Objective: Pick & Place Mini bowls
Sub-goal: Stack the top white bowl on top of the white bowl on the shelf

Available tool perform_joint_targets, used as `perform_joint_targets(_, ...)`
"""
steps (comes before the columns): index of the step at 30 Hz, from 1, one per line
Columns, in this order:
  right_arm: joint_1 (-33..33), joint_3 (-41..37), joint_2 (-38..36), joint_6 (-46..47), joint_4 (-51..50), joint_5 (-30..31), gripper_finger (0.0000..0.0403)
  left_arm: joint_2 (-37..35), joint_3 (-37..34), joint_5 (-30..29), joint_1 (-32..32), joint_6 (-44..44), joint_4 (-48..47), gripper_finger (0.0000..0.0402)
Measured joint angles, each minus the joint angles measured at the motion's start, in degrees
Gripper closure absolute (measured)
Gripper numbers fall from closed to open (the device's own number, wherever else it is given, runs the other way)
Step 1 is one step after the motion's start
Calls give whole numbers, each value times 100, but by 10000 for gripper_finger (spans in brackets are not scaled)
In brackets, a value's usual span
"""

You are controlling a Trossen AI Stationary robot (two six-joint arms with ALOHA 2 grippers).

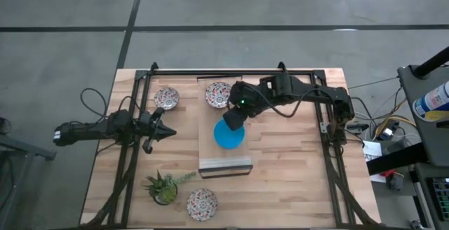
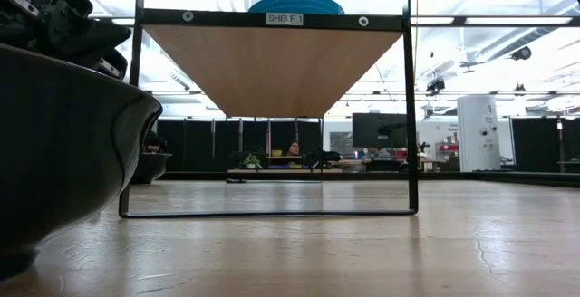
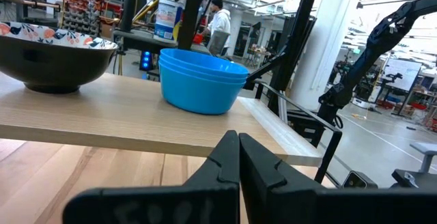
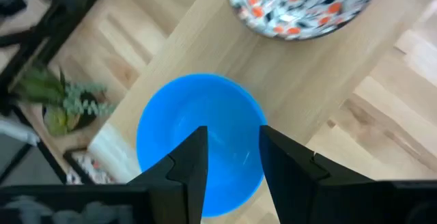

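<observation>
A stack of bright blue mini bowls [image 1: 229, 136] rests on its base on the raised wooden shelf [image 1: 224, 161]; it also shows in the left wrist view [image 3: 202, 82] and the low view [image 2: 296, 4]. One floral bowl [image 1: 218, 94] sits on the shelf's far part. A second floral bowl [image 1: 166, 97] is on the table to the left, a third [image 1: 201, 203] near the front edge. My right gripper [image 4: 232, 152] hangs open just above the blue stack [image 4: 201, 135], clear of it. My left gripper [image 1: 167, 133] is shut, left of the shelf.
A small green potted plant [image 1: 164, 186] stands near the front left, beside the third floral bowl. Black frame rails [image 1: 133, 104] run along the table's left, right and far sides. The shelf stands on thin black legs [image 2: 412, 107]. Bare wood lies right of the shelf.
</observation>
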Motion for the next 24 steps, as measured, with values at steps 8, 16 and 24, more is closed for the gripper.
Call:
perform_joint_targets(8, 422, -37, 1, -567, 99, 575, 281, 0, 0, 0, 0, 0, 0, 401)
perform_joint_targets(16, 738, -43, -194, -1241, 804, 920, 379, 2, 0, -1291, -2, 928, -50, 401)
perform_joint_targets(24, 775, -454, -789, -2370, 1478, 1084, 394, 48, 2, -2270, 2, 496, 41, 401)
